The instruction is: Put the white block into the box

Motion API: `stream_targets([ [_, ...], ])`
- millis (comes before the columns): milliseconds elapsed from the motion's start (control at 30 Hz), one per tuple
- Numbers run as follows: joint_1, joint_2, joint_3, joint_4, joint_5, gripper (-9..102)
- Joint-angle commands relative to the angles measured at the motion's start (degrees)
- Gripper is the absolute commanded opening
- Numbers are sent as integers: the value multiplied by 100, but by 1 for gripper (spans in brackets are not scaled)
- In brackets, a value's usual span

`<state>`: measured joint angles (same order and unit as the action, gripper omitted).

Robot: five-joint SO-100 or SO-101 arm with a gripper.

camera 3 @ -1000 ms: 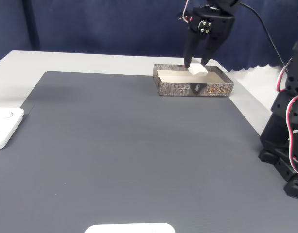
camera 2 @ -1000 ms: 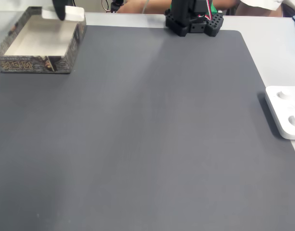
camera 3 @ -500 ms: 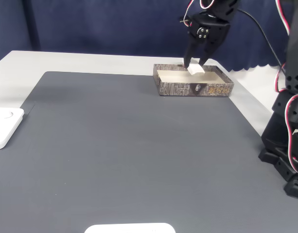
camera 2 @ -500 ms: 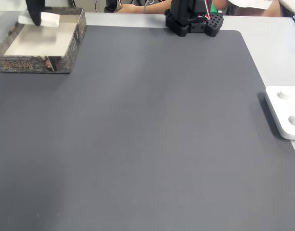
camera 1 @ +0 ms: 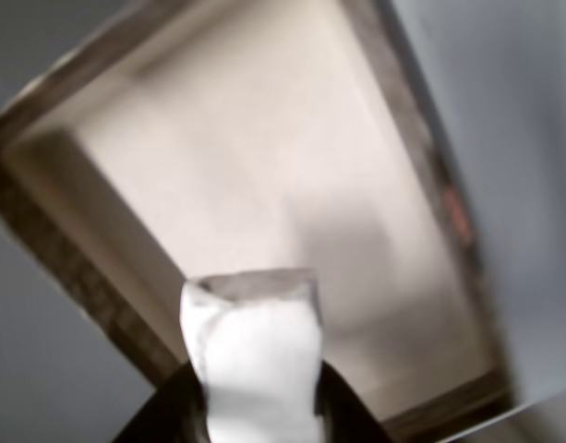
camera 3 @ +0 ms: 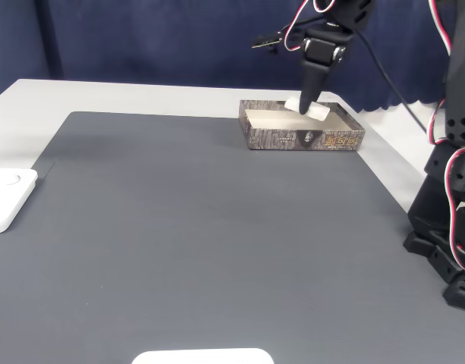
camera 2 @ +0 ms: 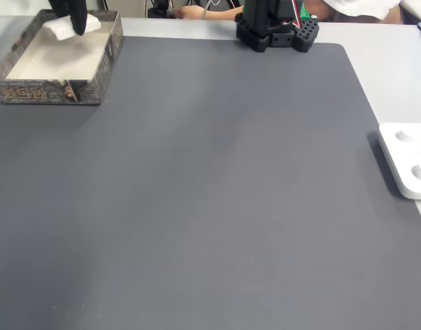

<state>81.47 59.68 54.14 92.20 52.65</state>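
While the black claw [camera 3: 309, 106] grips the small bright-white rectangular block [camera 1: 253, 355] above the cream-lined, speckled-rim cardboard box [camera 3: 302, 137] at a far corner of the bench, the block hangs over the box's interior. A clean release likely means lowering slightly, keeping clear of the rim, then opening fully.
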Motion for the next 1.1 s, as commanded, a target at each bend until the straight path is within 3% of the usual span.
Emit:
stream_targets([
  [0, 105, 141, -510, -26, 1318, -2],
  [133, 149, 44, -624, -105, 2153, -2],
  [267, 176, -88, -642, -105, 2329, -2],
  [1067, -123, -1459, -1775, -264, 2276, -2],
])
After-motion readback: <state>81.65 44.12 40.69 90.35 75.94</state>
